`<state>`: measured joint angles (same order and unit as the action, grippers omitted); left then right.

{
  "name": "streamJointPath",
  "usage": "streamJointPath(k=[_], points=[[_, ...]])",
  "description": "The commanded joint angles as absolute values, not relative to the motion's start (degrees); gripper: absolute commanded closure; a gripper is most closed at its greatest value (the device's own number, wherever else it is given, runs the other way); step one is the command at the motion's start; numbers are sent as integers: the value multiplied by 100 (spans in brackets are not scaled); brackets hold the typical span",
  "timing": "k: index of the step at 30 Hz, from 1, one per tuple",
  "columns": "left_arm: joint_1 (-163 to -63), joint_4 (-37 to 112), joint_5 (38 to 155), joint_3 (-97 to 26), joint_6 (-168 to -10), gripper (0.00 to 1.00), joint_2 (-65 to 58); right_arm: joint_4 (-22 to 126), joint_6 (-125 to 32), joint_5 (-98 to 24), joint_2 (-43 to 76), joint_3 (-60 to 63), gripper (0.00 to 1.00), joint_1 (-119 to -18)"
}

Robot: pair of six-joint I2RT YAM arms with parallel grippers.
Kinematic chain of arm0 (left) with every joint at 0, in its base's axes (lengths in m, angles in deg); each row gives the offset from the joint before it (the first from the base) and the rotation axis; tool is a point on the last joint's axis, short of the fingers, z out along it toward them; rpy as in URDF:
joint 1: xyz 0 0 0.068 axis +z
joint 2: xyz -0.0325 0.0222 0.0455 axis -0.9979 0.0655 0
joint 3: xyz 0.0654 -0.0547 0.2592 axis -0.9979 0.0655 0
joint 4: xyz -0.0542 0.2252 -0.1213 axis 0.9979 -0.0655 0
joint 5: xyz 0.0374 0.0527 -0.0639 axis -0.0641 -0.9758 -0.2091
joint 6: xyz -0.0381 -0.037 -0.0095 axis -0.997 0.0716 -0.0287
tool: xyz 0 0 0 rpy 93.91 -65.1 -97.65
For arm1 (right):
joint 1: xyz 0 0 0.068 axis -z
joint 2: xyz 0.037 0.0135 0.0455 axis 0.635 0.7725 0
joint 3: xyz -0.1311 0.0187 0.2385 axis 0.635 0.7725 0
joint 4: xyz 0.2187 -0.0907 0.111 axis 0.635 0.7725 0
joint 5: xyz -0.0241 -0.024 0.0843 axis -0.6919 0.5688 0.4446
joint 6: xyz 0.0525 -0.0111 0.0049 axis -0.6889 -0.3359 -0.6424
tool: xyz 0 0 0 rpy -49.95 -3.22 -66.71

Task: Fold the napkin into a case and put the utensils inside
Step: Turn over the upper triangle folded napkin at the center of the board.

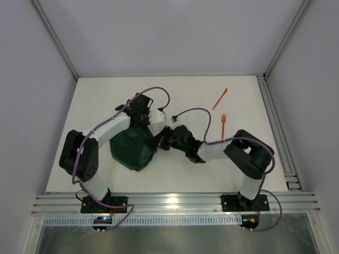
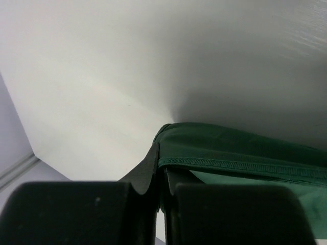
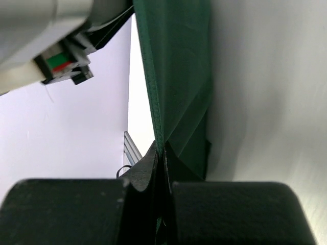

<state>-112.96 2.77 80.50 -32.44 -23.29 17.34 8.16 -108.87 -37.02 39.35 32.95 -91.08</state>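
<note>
Both arms meet over the middle-left of the table (image 1: 233,169), each pinching the napkin (image 1: 132,149) — the dark green cloth lies bunched in a rounded heap just under and to the near-left of the two wrists, not yet the narrow layered case the task wants. In the left wrist view the left gripper (image 2: 161,176) has its jaws clenched on a hemmed edge of the cloth, which runs off to the right from the jaws; in the right wrist view the right gripper (image 3: 162,153) is likewise clamped on a stitched hem, the cloth hanging away from it in a taut vertical sheet. So the held edge spans between the two grippers, which sit close together, and the bulk of the cloth lies toward the left arm's side. The fork (image 1: 223,126) and the knife-like piece (image 1: 220,99) rest well apart from the cloth, on the far-right part of the table, both lying roughly lengthwise away from the bases — the right arm is clearly nearer to them. My reading is that the fold is still in hand, and the next move turns on which way the pinched edge is carried over the heap.
</note>
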Motion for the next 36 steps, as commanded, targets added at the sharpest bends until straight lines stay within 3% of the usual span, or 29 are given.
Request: streamJointPath(k=[1, 7, 15, 23, 29, 36], points=[[-11050, 1285, 7198, -3669, -2581, 100, 1389, 1450, -10348, -3284, 3460, 3199, 96, -9268], [-10814, 1030, 6740, -3616, -2721, 100, 177, 2355, -9856, -3082, 3714, 1452, 96, -9496], [-9496, 547, 6801, -4266, -2765, 100, -1028, 2910, -10022, -3205, 4443, -650, 96, -10208], [-8942, 212, 6547, -4030, -2344, 100, -1828, 3227, -10627, -3275, 6007, -2943, 96, -10920], [-8783, 291, 6642, -3511, -1966, 100, -1952, 2577, -11594, -3249, 6676, -2999, 96, -11105], [-8791, 432, 7642, -2711, -2255, 100, -1023, 1857, -12025, -3495, 6291, -1225, 96, -10895]])
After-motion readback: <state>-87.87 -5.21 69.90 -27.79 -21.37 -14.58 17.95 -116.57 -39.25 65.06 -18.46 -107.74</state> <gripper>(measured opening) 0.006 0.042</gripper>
